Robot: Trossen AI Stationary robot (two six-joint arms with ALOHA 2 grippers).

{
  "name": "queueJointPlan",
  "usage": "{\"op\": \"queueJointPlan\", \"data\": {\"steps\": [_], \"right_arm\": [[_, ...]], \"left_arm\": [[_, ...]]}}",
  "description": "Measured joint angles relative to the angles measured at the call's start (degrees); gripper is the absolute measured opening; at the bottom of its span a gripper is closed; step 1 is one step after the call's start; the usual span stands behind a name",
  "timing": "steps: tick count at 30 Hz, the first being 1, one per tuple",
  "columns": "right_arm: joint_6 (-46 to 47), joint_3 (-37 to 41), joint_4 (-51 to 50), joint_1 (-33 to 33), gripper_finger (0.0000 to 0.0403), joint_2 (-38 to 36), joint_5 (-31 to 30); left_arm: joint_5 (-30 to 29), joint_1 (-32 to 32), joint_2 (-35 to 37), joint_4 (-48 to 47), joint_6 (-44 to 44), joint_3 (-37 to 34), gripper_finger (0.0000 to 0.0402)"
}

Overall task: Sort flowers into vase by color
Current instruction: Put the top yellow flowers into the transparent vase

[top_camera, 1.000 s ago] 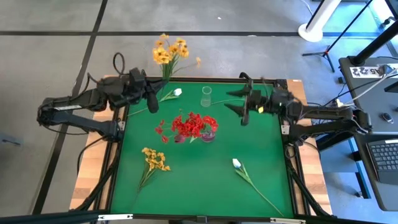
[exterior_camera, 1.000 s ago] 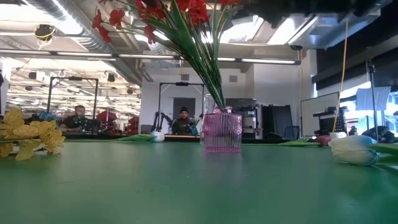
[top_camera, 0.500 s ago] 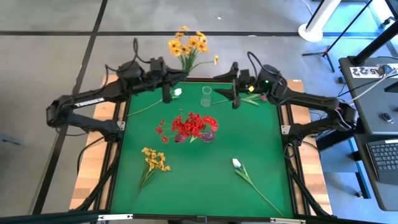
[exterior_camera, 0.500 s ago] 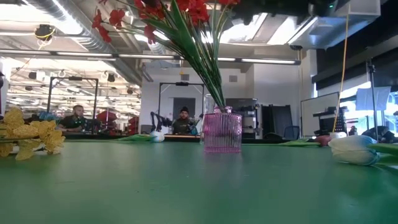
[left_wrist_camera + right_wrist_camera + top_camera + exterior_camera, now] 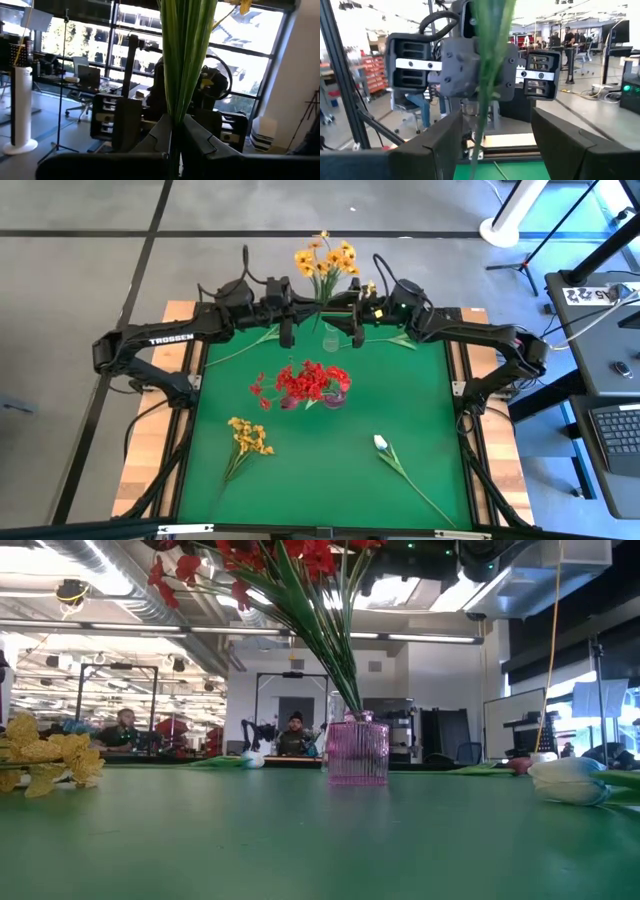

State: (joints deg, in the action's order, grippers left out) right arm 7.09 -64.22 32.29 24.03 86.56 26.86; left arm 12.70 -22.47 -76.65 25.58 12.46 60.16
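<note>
My left gripper [image 5: 312,302] is at the table's far edge, shut on a bunch of yellow-orange flowers [image 5: 325,260]. My right gripper [image 5: 346,306] faces it, open. In the right wrist view its fingers stand on either side of the bunch's green stems [image 5: 485,75] without touching them. A small clear glass vase [image 5: 331,332] stands on the mat just below both grippers. A pink vase [image 5: 357,750] mid-table holds the red flowers [image 5: 305,383]. Lying on the mat are a second yellow-orange bunch [image 5: 248,435] and a white tulip [image 5: 380,443]. My left gripper pinches the bunch's green stems [image 5: 176,117] between its two fingers [image 5: 200,140], low on the stems. The fingers come level from the table's left and lie across the stems. The bunch is lifted clear and stands roughly upright, blossoms above the fingers.
Another flower stem [image 5: 245,345] lies under my left arm near the far left corner, and a green stem [image 5: 398,338] lies under my right arm. The green mat's near half [image 5: 320,480] has open room between the lying flowers. People sit in the room behind the table [image 5: 125,730].
My left gripper has carried the yellow-orange bunch along the far edge toward the table's right, up to the clear vase. My right gripper has swung from the right side toward the table's left and far edge and now meets the bunch, its fingers around the stems.
</note>
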Motion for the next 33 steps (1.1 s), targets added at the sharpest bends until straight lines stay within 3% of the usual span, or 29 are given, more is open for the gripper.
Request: {"op": "queueJointPlan", "data": {"steps": [6,19,24,33], "right_arm": [[2.20,-0.40,1.12,0.00,0.0220,0.95,1.84],[6.50,-0.40,2.80,0.00,0.0086,0.93,4.32],[8.18,-0.40,3.54,0.00,0.0078,0.93,7.25],[9.16,-0.38,3.74,-0.04,0.0081,0.90,7.40]], "left_arm": [[0.10,0.74,-0.01,-0.06,-0.47,0.00,0.0013],[0.31,1.20,0.00,0.29,-0.86,0.00,0.0013],[0.31,2.31,-0.63,2.60,-0.88,0.00,0.0013],[0.25,2.81,-1.12,4.31,-1.01,0.00,0.0013]]}}
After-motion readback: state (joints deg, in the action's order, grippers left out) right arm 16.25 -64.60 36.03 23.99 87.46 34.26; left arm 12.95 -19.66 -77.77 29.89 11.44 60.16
